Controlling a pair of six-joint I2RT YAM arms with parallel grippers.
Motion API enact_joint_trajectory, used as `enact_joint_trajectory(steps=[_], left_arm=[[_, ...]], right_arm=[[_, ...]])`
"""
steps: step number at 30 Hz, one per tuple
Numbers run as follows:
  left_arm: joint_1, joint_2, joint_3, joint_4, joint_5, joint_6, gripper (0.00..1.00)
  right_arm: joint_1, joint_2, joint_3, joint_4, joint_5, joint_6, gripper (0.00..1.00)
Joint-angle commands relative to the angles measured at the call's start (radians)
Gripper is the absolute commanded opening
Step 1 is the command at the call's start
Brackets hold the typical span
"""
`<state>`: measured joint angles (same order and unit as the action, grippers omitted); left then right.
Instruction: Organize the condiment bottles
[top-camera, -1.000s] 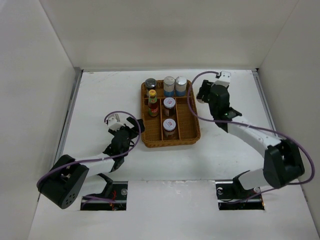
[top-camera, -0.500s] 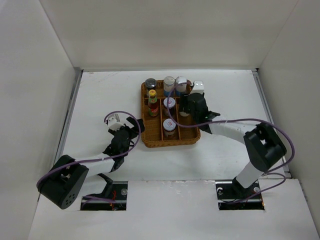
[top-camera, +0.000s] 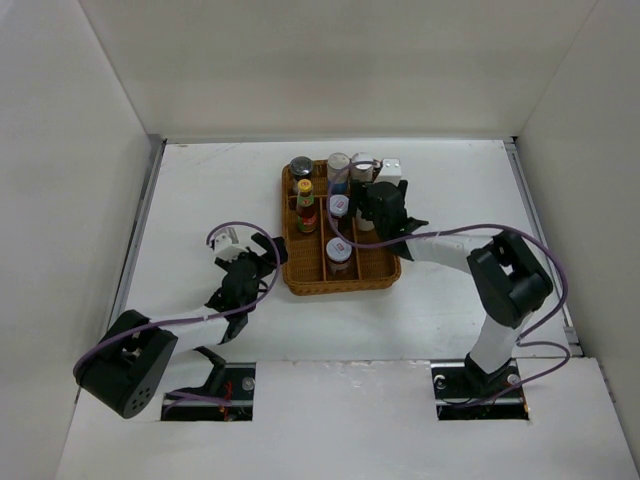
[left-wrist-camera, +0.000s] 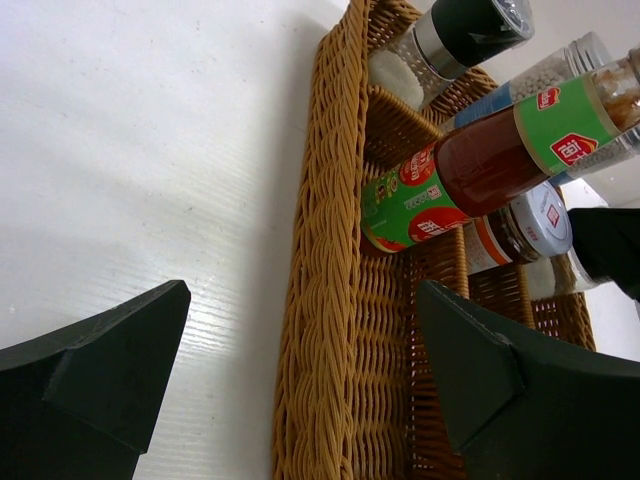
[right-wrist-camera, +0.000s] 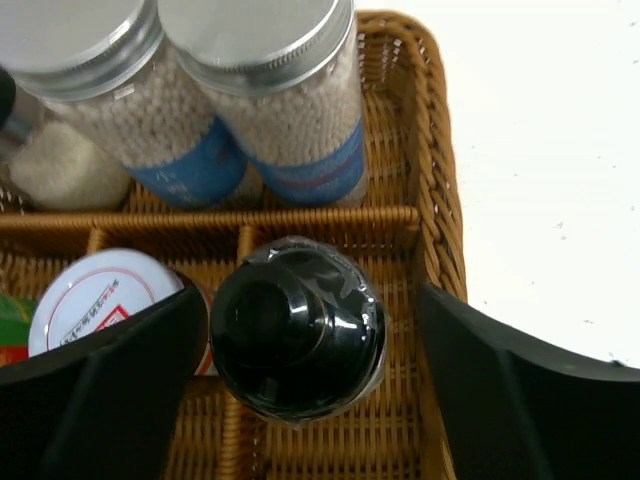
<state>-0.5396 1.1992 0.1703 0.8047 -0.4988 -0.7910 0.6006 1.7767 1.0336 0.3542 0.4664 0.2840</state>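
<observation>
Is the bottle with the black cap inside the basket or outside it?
Inside. The black-capped bottle stands in a compartment of the basket, woven dividers around it.

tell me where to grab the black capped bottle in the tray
Take the black-capped bottle by its round cap, from straight above: it stands upright, boxed in by the tray wall and a white-lidded jar, leaving only the top free.

Red logos on the sauce bottle label and a jar lid, lettering unreadable
</observation>
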Motion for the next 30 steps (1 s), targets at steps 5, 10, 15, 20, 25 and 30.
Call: enact_joint_trajectory(steps=[5,10,15,20,25,30], left_arm=[[0.028,-0.029,0.026,0.034,-0.018,-0.002,1.00],[0.028,-0.017,0.037,0.037,-0.007,-0.002,1.00],[0.040,-0.023,0.063,-0.019,0.009,-0.001,1.00],[0.062,-0.046,0.146,-0.241,-0.006,-0.010,1.00],[0.054,-0.092,0.181,-0.372,-0.040,-0.017,1.00],[0.050,-0.118,0.196,-0.427,-0.034,-0.017,1.00]], right_arm=[[-0.002,-0.204,-0.024,0.045,0.101,0.003,1.00],[-0.034,-0.411,-0.177,0.008,0.205,0.058,1.00],[-0.083,-0.589,-0.351,-0.053,0.248,0.170,1.00],[-0.137,-0.744,-0.487,-0.141,0.221,0.305,1.00],[-0.207,-0.826,-0.556,-0.169,0.169,0.360,1.00],[-0.219,-0.784,-0.544,-0.213,0.098,0.380,1.00]])
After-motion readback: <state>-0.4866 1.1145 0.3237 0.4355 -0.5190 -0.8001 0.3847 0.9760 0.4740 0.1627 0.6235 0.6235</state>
